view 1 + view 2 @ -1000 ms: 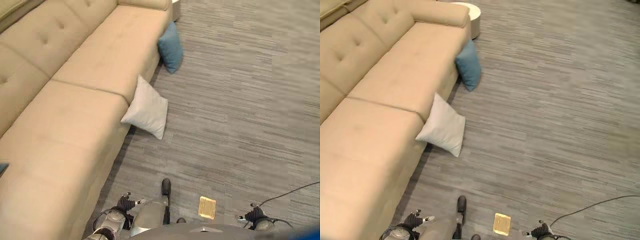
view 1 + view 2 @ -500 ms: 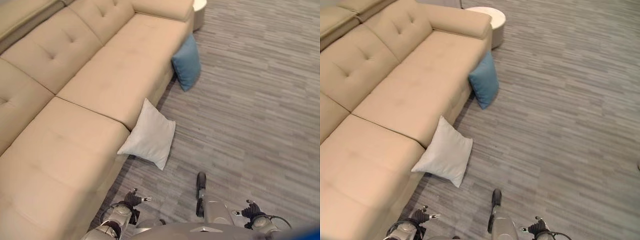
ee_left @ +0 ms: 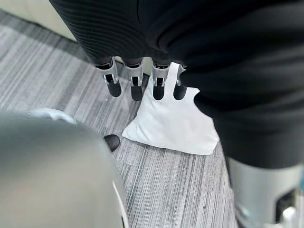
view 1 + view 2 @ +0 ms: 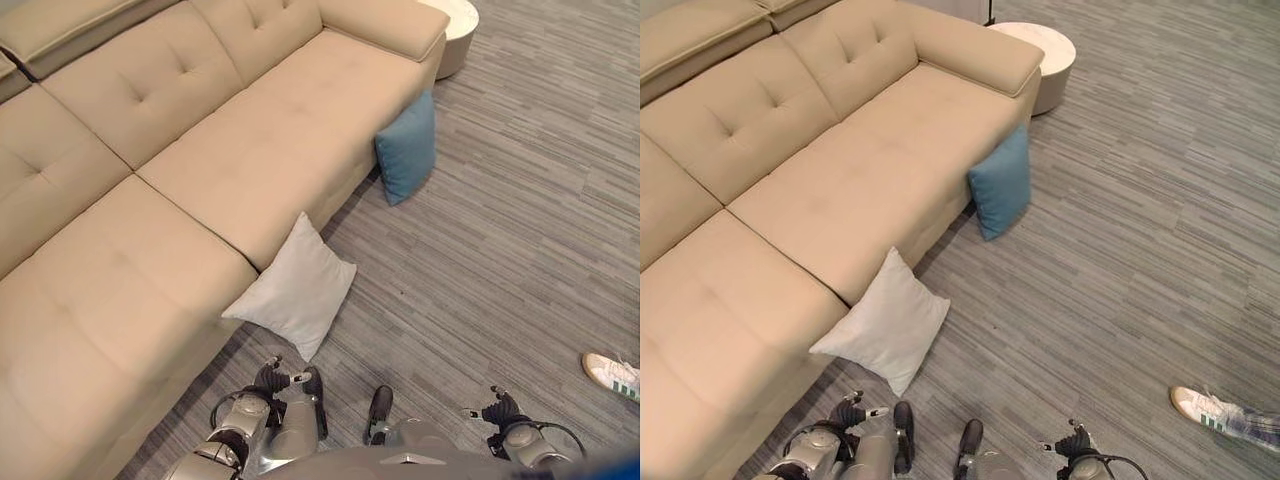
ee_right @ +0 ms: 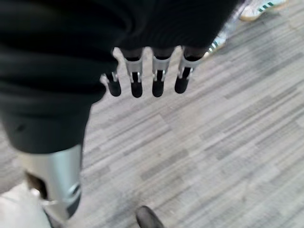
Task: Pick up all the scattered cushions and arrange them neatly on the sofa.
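Approach step: both robot hands, left and right, hang empty with fingers apart; next reach for white square fabric cushion leaning against beige upholstered sofa.

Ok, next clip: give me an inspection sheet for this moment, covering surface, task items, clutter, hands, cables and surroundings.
Surface: beige sofa, seat bare; grey striped floor.
Task items: white cushion and blue cushion, both on the floor leaning against the sofa front.
Clutter: nothing seen.
Hands: left hand open, holding nothing, above the white cushion; right hand open, holding nothing, over the floor.
Cables: nothing seen.
Surroundings: round white side table past the sofa's end; a person's shoe nearby.
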Available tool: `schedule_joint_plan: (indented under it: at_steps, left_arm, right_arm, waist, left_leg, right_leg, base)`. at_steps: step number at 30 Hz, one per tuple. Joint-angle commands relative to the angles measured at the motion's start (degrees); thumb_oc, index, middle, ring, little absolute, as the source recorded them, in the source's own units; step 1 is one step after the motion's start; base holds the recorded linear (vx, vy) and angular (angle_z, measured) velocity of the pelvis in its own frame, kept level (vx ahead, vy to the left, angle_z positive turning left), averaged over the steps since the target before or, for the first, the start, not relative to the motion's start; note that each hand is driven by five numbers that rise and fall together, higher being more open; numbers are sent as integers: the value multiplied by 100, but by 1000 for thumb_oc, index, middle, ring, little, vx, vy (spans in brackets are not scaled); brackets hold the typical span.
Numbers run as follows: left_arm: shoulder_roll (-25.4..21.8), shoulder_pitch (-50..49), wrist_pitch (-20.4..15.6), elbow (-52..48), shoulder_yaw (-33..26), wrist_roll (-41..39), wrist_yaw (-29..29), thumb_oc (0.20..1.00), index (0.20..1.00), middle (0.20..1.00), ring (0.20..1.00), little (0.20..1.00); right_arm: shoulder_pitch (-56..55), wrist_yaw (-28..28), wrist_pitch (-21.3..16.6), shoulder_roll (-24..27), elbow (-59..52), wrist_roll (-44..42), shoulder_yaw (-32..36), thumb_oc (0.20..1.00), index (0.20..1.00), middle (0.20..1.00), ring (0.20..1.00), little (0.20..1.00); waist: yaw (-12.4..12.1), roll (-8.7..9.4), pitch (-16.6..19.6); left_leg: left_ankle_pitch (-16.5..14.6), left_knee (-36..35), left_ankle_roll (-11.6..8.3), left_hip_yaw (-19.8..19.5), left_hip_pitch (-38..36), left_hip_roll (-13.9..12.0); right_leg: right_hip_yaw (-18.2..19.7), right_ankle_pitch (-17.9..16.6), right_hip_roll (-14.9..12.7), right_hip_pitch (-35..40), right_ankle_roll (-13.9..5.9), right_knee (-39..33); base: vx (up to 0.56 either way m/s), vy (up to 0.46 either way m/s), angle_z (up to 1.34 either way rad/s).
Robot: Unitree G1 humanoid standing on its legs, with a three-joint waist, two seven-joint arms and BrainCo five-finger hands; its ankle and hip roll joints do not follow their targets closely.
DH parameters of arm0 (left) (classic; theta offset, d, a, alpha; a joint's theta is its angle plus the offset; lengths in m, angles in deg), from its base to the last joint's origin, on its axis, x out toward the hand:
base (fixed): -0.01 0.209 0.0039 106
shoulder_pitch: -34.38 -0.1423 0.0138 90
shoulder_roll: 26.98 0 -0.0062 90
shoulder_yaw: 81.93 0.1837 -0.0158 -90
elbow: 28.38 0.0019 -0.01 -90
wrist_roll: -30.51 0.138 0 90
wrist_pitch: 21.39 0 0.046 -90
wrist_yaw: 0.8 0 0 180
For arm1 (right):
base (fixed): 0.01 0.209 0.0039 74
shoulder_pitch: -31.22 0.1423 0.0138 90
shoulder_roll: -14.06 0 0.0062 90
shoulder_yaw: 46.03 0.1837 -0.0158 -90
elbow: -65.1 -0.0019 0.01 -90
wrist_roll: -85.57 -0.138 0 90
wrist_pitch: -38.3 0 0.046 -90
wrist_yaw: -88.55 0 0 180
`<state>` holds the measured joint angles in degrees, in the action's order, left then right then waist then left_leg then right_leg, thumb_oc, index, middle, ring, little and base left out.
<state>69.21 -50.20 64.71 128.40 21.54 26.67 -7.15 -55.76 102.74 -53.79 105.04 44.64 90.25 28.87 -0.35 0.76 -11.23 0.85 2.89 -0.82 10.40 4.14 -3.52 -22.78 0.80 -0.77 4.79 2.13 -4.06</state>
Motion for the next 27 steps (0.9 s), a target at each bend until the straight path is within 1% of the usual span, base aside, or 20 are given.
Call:
schedule_joint_plan:
  at_steps: [1,2,3,4,6,8,9,10,11,12,13,16,19,21,22,23,24,25,26,27]
  left_arm:
    - [-155,-121,-20,94,210,14,-18,1000,1000,1000,1000,1000]
    - [-205,-138,-29,101,125,-39,-30,1000,1000,1000,1000,1000]
    - [-237,-160,-30,86,57,-75,-24,1000,1000,1000,1000,1000]
    - [-273,-146,-28,53,29,-103,-32,1000,1000,1000,1000,1000]
    - [-338,-125,-50,73,0,-125,-48,1000,1000,1000,1000,1000]
    - [-342,-149,-70,97,-12,-143,-58,1000,1000,1000,1000,1000]
    - [-359,-144,-88,129,-25,-141,-61,1000,1000,1000,1000,1000]
    - [-364,-137,-93,180,-36,-131,-76,1000,1000,1000,1000,1000]
    - [-348,-143,-98,271,-54,-138,-92,1000,1000,1000,1000,1000]
    - [-347,-143,-98,271,-54,-138,-92,1000,1000,1000,1000,1000]
    - [-338,-150,-121,346,-54,-139,-106,1000,1000,1000,1000,1000]
    - [-309,-176,-123,453,-53,-77,-122,1000,1000,1000,1000,1000]
    - [-281,-188,-127,447,-40,-74,-92,1000,1000,1000,1000,1000]
    - [-253,-161,-121,405,-23,-119,-78,1000,1000,1000,1000,1000]
    - [-245,-99,-116,302,28,-197,-70,1000,1000,1000,1000,1000]
    - [-246,-65,-116,250,54,-226,-69,1000,1000,1000,1000,1000]
    - [-244,-15,-115,133,73,-283,-78,1000,1000,1000,1000,1000]
    - [-245,-16,-114,131,74,-284,-78,1000,1000,1000,1000,1000]
    - [-246,7,-99,74,125,-268,-72,1000,1000,1000,1000,1000]
    - [-249,8,-97,60,154,-252,-62,1000,1000,1000,1000,1000]
  right_arm:
    - [32,55,-37,148,-45,-11,-3,1000,1000,1000,1000,1000]
    - [66,25,-27,119,-66,46,-31,1000,1000,1000,1000,1000]
    - [83,-9,-13,115,-65,148,-57,1000,1000,1000,1000,1000]
    - [120,-13,-1,115,-73,167,-74,1000,1000,1000,1000,1000]
    - [170,-25,-10,98,-79,142,-47,1000,1000,1000,1000,1000]
    - [189,-22,-16,88,-69,109,-42,1000,1000,1000,1000,1000]
    - [217,-43,-26,100,-57,112,-67,1000,1000,1000,1000,1000]
    - [249,-41,-22,117,-56,108,-76,1000,1000,1000,1000,1000]
    - [276,-39,-5,118,-54,101,-67,1000,1000,1000,1000,1000]
    - [276,-39,-5,119,-54,101,-68,1000,1000,1000,1000,1000]
    - [291,-50,26,142,-51,193,-120,1000,1000,1000,1000,1000]
    - [267,-68,8,141,-27,237,-170,1000,1000,1000,1000,1000]
    - [270,-74,-34,149,-5,235,-232,1000,1000,1000,1000,1000]
    - [280,-65,-62,173,-6,163,-231,1000,1000,1000,1000,1000]
    - [280,-43,-77,212,-26,99,-236,1000,1000,1000,1000,1000]
    - [271,-31,-80,231,-38,80,-231,1000,1000,1000,1000,1000]
    - [236,-24,-81,246,-39,12,-191,1000,1000,1000,1000,1000]
    - [236,-24,-81,245,-38,11,-192,1000,1000,1000,1000,1000]
    - [191,-19,-66,238,-15,-67,-141,1000,1000,1000,1000,1000]
    - [172,-28,-65,237,-4,-95,-129,1000,1000,1000,1000,1000]
  waist:
    - [-185,67,228]
    - [-273,41,225]
    - [-330,-4,205]
    - [-331,-21,157]
    - [-317,-60,100]
    - [-319,-81,104]
    - [-318,-72,131]
    - [-305,-50,140]
    - [-257,-29,131]
    - [-252,-35,123]
    - [-213,-21,88]
    - [-222,65,142]
    - [-252,108,190]
    - [-266,159,158]
    - [-261,218,39]
    - [-274,248,-19]
    - [-242,292,-47]
    - [-240,291,-42]
    - [-206,313,-22]
    - [-187,321,0]
  left_leg:
    - [-452,334,-23,-198,-2,368]
    - [-469,208,72,-300,-68,446]
    - [-513,142,178,-365,-154,497]
    - [-514,154,233,-440,-182,528]
    - [-530,133,299,-628,-262,583]
    - [-564,89,302,-759,-355,611]
    - [-582,35,275,-918,-402,644]
    - [-599,18,254,-976,-427,665]
    - [-650,7,219,-1191,-525,700]
    - [-655,8,218,-1197,-535,695]
    - [-721,66,180,-1480,-627,715]
    - [-854,152,99,-1708,-669,708]
    - [-862,231,-85,-1887,-651,507]
    - [-702,576,-258,-1870,-431,366]
    - [-529,1259,-320,-1727,-4,261]
    - [-463,1600,-314,-1605,176,226]
    - [-443,1887,-270,-1076,327,28]
    - [-448,1900,-270,-1079,338,26]
    - [-462,1782,-221,-660,446,-92]
    - [-503,1661,-201,-521,481,-61]
  right_leg:
    - [460,294,-441,-356,-713,649]
    - [437,275,-555,-509,-804,1082]
    - [410,209,-744,-779,-985,1709]
    - [436,123,-832,-945,-1069,2108]
    - [707,-9,-857,-1190,-1191,2536]
    - [929,38,-833,-1236,-1097,2340]
    - [1092,6,-879,-1251,-1057,1883]
    - [1184,-90,-909,-1300,-1063,1589]
    - [1424,-294,-905,-1431,-1110,1117]
    - [1416,-296,-900,-1414,-1109,1107]
    - [1733,-441,-869,-1580,-1168,974]
    - [1782,-435,-859,-1381,-1148,817]
    - [1630,-327,-749,-1208,-1039,731]
    - [1474,-206,-662,-1054,-919,668]
    - [1285,-97,-637,-894,-777,643]
    - [1213,-51,-627,-821,-712,642]
    - [1045,93,-578,-631,-613,588]
    - [1042,93,-575,-635,-613,588]
    - [844,186,-550,-497,-582,537]
    - [757,208,-557,-462,-583,527]
  base:
    - [77,154,17]
    - [38,189,32]
    - [46,231,23]
    - [40,169,26]
    - [48,68,34]
    - [119,-34,70]
    - [177,-119,43]
    - [279,-202,26]
    - [187,-139,48]
    - [268,-216,58]
    - [132,-119,73]
    - [198,-223,92]
    - [191,-295,95]
    - [105,-300,58]
    - [42,-293,72]
    - [51,-361,71]
    - [39,-199,82]
    - [80,-215,87]
    - [73,-108,87]
    - [95,-128,116]
